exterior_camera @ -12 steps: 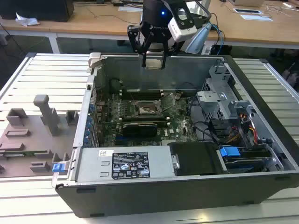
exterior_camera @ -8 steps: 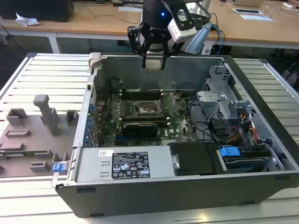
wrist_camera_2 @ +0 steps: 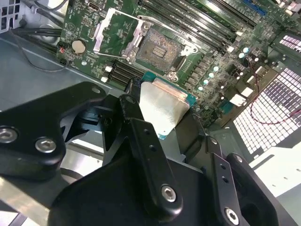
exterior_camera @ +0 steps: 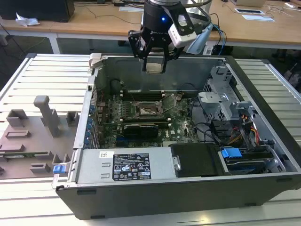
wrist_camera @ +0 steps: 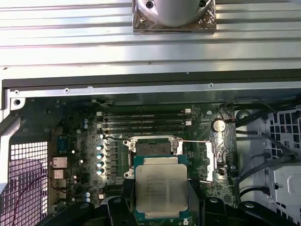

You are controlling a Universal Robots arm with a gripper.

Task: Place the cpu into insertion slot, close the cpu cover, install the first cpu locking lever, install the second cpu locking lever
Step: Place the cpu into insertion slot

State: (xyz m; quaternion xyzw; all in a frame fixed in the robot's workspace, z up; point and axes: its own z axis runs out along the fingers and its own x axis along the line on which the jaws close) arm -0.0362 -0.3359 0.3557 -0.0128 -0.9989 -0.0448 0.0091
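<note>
My gripper (exterior_camera: pixel 155 68) hangs above the back of the open computer case, shut on the cpu (exterior_camera: pixel 155 67). In both wrist views the cpu (wrist_camera: pixel 161 186) is a pale silver square chip (wrist_camera_2: pixel 162 107) held flat between the black fingers (wrist_camera_2: pixel 137 129). Below it on the green board lies the insertion slot (exterior_camera: pixel 147 110), its dark pin field bare (wrist_camera: pixel 153 147) (wrist_camera_2: pixel 160 47). The cpu cover (wrist_camera: pixel 210 160) is swung open beside the slot (wrist_camera_2: pixel 113 29) (exterior_camera: pixel 170 100). Thin locking levers (wrist_camera: pixel 194 141) stand released near the socket. The cpu is well above the slot and not touching it.
Long black memory slots (wrist_camera: pixel 141 121) run beside the socket. In the case are a labelled power supply (exterior_camera: pixel 127 167), a drive cage (exterior_camera: pixel 225 101) and cables (exterior_camera: pixel 221 129) on the exterior view's right. A grey fixture tray (exterior_camera: pixel 33 136) lies on the slatted table (exterior_camera: pixel 51 75).
</note>
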